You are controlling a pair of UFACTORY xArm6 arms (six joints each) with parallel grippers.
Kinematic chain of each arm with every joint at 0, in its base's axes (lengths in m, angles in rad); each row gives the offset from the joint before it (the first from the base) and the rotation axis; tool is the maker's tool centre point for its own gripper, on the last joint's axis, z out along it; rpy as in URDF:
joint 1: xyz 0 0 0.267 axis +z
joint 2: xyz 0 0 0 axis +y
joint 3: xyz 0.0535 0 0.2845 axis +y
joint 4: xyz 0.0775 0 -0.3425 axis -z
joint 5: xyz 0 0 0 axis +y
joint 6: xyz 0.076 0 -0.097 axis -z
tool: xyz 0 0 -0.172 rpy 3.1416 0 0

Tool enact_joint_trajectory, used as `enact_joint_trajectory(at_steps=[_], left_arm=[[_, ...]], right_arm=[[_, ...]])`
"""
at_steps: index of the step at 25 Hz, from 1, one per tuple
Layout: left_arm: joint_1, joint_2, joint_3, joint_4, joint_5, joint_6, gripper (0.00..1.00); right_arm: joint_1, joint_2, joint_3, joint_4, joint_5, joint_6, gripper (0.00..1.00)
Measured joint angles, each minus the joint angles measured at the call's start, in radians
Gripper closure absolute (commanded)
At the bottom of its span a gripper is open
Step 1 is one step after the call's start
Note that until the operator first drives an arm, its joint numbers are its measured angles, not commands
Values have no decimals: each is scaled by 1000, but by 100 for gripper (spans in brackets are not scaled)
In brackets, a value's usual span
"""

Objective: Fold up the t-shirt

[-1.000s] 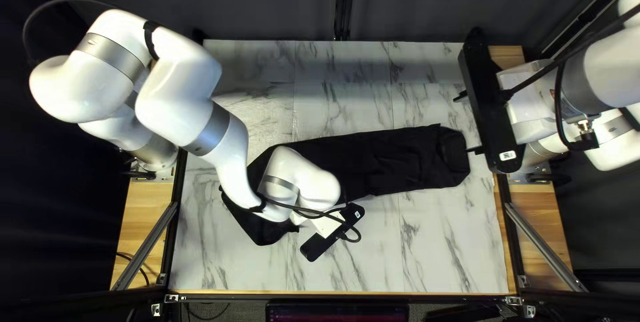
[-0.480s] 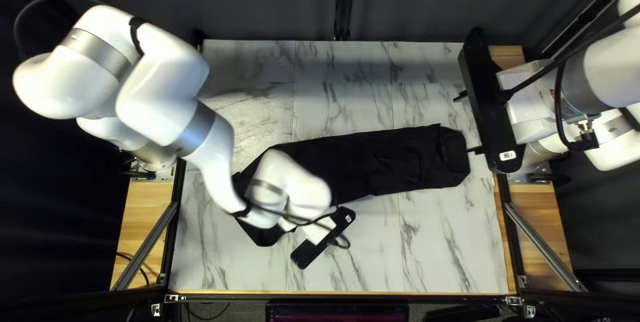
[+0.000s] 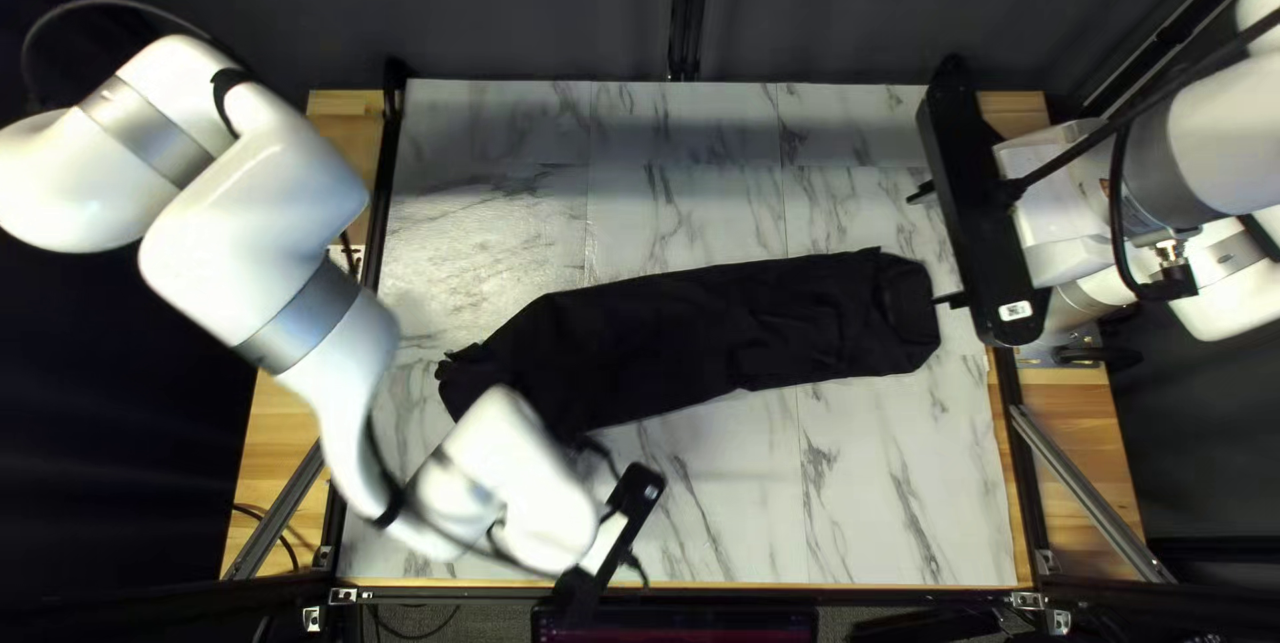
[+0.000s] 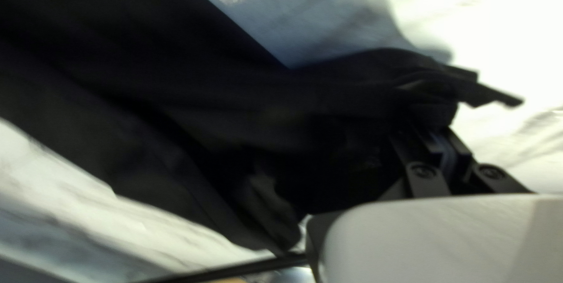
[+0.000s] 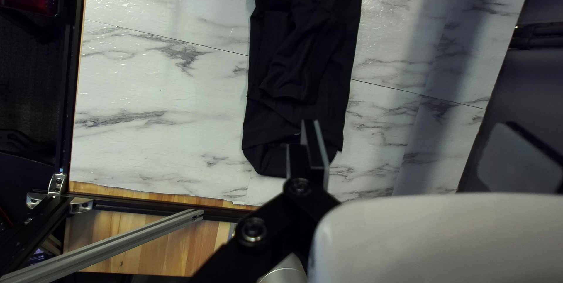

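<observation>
The black T-shirt (image 3: 720, 330) lies as a long narrow strip across the table, its left end partly hidden by my left arm. My left gripper (image 3: 614, 523) is by the near edge in the top left view, fingertips hidden there. In the left wrist view, bunched cloth of the T-shirt (image 4: 281, 101) runs up to my left gripper (image 4: 438, 119), shut on it. At the table's right, my right gripper (image 3: 935, 247) is open. The right wrist view shows the shirt (image 5: 305, 72) beyond one finger of my right gripper (image 5: 419, 148), with nothing between the fingers.
The marble-patterned table (image 3: 867, 483) has a dark frame rail (image 3: 800, 590) along its near edge. A screen (image 3: 674, 623) stands just beyond that rail. My left arm crosses the table's near-left corner, low over the shirt's end.
My left arm has swung toward the near-left corner, taking its gripper from the shirt's near side to the near edge. The shirt's left end has changed shape; its right end and my right arm stay put.
</observation>
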Motion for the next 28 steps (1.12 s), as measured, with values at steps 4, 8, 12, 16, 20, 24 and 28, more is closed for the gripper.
enact_joint_trajectory(at_steps=[4, 8, 12, 16, 20, 24, 28], left_arm=[[-37, 35, -58, 2, 47, -81, 72], [-42, 44, -45, -2, 29, -106, 0], [-33, 38, -18, -2, -7, -102, 0], [-30, 36, -9, -2, -32, -99, 0], [-30, 62, -22, 1, -47, -115, 0], [-36, 107, -48, 15, -43, -134, 0], [-56, 127, -39, 28, -49, -136, 0]], right_arm=[[0, 0, 0, 0, 0, 0, 0], [0, 0, 0, 0, 0, 0, 0], [0, 0, 0, 0, 0, 0, 0], [0, 0, 0, 0, 0, 0, 0], [0, 0, 0, 0, 0, 0, 0], [0, 0, 0, 0, 0, 0, 0], [0, 0, 0, 0, 0, 0, 0]])
